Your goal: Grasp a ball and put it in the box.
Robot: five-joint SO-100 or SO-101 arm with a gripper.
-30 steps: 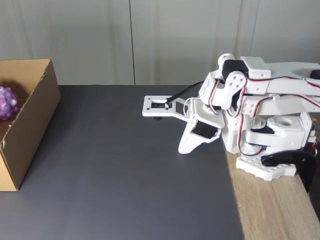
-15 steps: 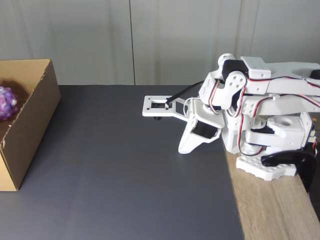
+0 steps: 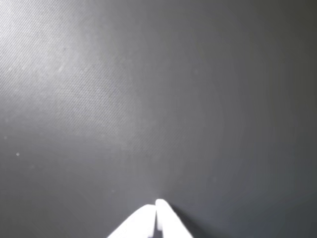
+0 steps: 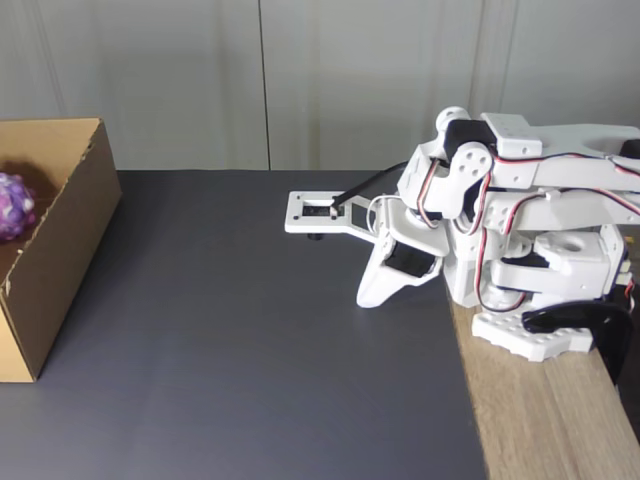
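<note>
Surface: dark grey matte mat (image 4: 250, 330) over most of the table, plain and flat, soft glare toward 10 o'clock in the wrist view. Bare wooden tabletop (image 4: 545, 420) exposed along the 4 o'clock corner of the fixed view. Backdrop: pale grey wall panels (image 4: 300, 80) with vertical seams, running the full width at 12 o'clock.

White arm (image 4: 520, 230) folded low at 3 o'clock in the fixed view, base clamped on the wood, red and black wires looped around the joints. Gripper (image 4: 367, 297) nearly level just above the mat near centre, well apart from the box; in the wrist view gripper (image 3: 156, 206) enters at 6 o'clock, the two white tips pressed together, nothing between them.

Box (image 4: 60, 260) at 9 o'clock in the fixed view, brown cardboard, top open, partly cut off by the frame edge. Ball (image 4: 14, 207) inside the box, purple and knobbly, against the frame edge.

Mat between gripper and box bare.
</note>
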